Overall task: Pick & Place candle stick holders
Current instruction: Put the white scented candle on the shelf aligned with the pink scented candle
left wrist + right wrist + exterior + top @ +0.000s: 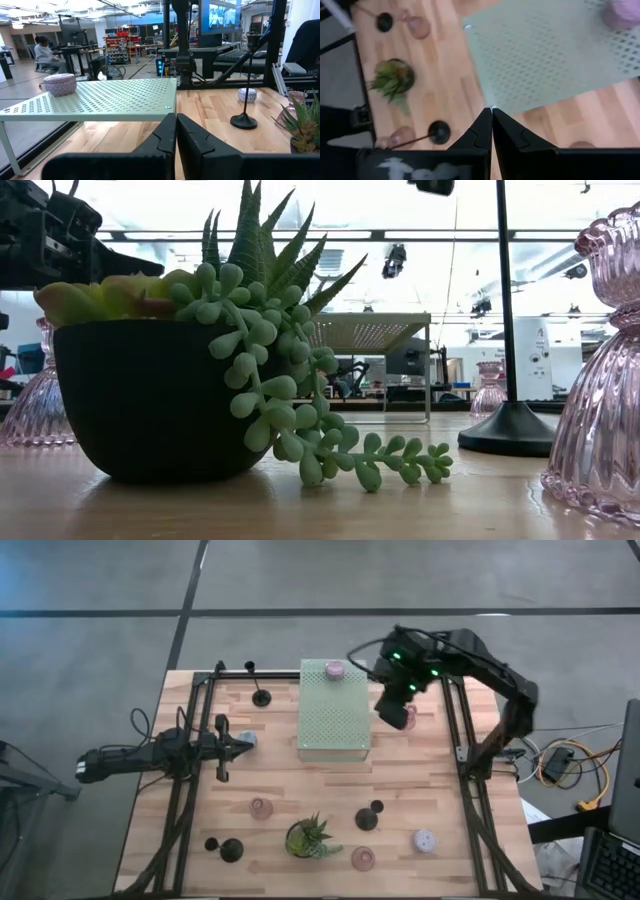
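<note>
High view: one squat lilac-grey candle holder point(334, 669) sits on the pale green perforated metal box point(334, 720), apparently the only piece placed; black-stemmed, pink glass and another lilac holder point(425, 840) remain scattered on the wooden counter point(420, 780) around the spiky green potted plant point(310, 837). Right gripper point(397, 712) hovers beside the box's edge, fingers pressed together, empty; left gripper point(243, 746), likewise closed, waits opposite. The box lies between.
</note>
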Robot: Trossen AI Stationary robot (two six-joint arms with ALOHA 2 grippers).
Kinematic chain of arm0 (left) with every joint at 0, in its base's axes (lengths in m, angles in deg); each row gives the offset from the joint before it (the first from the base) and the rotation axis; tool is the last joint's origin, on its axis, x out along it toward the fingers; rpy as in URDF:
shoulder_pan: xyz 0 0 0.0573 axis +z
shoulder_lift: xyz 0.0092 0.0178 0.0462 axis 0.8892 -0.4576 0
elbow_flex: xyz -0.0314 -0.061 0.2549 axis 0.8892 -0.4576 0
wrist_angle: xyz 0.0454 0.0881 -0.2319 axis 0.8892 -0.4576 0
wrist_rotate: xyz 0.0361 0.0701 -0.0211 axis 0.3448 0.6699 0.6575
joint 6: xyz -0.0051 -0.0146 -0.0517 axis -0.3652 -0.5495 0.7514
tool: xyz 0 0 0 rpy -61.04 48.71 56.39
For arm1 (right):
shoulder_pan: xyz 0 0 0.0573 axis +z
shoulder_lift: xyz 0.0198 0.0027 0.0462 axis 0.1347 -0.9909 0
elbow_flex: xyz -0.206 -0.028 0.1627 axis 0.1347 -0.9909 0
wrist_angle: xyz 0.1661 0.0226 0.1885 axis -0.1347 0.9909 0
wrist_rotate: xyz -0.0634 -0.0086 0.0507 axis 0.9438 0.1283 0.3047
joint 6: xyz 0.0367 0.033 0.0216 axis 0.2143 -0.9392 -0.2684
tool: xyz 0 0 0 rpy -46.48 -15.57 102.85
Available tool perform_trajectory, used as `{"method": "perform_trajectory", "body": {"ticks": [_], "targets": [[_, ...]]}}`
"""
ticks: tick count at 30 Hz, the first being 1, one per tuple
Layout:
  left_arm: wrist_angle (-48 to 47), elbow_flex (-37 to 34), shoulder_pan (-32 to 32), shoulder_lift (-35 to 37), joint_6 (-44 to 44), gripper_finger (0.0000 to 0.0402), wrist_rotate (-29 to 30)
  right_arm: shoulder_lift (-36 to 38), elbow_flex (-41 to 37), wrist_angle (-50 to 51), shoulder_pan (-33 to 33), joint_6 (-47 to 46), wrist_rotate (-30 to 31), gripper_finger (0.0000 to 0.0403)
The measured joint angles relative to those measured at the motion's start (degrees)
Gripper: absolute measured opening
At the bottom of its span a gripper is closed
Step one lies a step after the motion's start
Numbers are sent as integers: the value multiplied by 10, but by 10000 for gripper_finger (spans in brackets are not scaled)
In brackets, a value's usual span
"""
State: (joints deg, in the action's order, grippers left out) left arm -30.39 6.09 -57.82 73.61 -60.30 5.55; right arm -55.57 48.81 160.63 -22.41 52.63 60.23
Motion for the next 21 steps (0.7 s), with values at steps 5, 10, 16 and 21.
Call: {"method": "perform_trajectory", "body": {"ticks": [5, 10, 16, 21], "targets": [[0, 0, 0, 0, 0, 19, 0, 75, -94, -15, 50, -75, 13, 8], [0, 0, 0, 0, 0, 19, 0, 144, -206, -24, 103, -165, 18, 8], [0, 0, 0, 0, 0, 19, 0, 200, -308, -22, 187, -270, 14, 8], [0, 0, 0, 0, 0, 19, 0, 246, -389, -21, 282, -380, 20, 8]]}}
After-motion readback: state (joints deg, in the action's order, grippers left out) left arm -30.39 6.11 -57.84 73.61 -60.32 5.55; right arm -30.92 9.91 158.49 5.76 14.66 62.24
